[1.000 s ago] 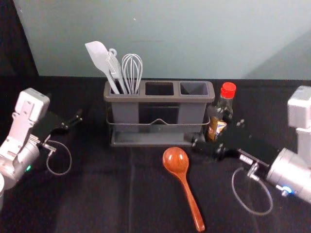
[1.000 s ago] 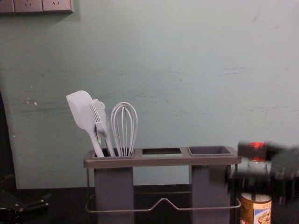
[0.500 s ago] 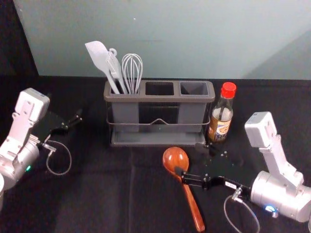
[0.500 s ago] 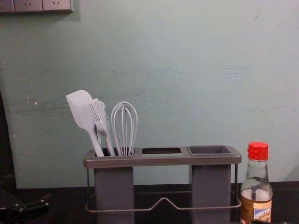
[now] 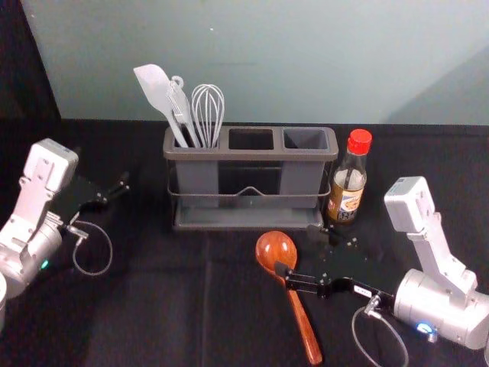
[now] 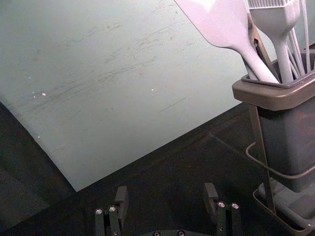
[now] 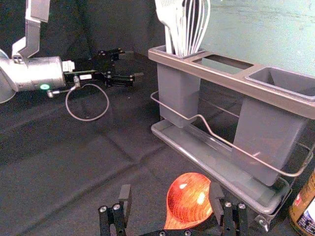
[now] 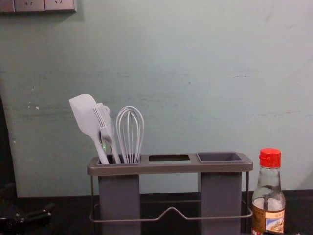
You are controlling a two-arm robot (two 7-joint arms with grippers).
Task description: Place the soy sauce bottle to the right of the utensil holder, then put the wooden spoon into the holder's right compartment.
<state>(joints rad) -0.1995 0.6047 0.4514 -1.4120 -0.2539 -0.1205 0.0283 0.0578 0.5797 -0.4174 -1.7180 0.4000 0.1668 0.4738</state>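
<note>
Soy sauce bottle: upright at the right end of the utensil holder, just beside it, red cap on and label facing forward. Hard to tell whether touching the frame or a hair apart from it. Wooden spoon: flat on the dark cloth in front of the holder, bowl closest to it, handle running away toward the front and slightly right.

Right gripper: low in front of the holder's right half, reaching in from the right, with claw spread apart in the air above the bowl end of the spoon. In the right wrist view, bowl seen between the fingers, much nearer to one than to the other (a lopsided view, that). Not touching wood. Cable looping down under the same arm, to the right of the handle.

Between the bowl and the holder's right compartment: the holder's own tray low down and a wire rail across the front, bent to a small peak at the middle. Bottle close by on the other side of that compartment.

In the holder's left compartment: white spatula leaning out to the left, brush beside it, whisk rightmost, all handles down.

Left gripper: idle, off to the left of the holder, claw apart. Behind the holder, a pale wall, with sockets high to the left.
</note>
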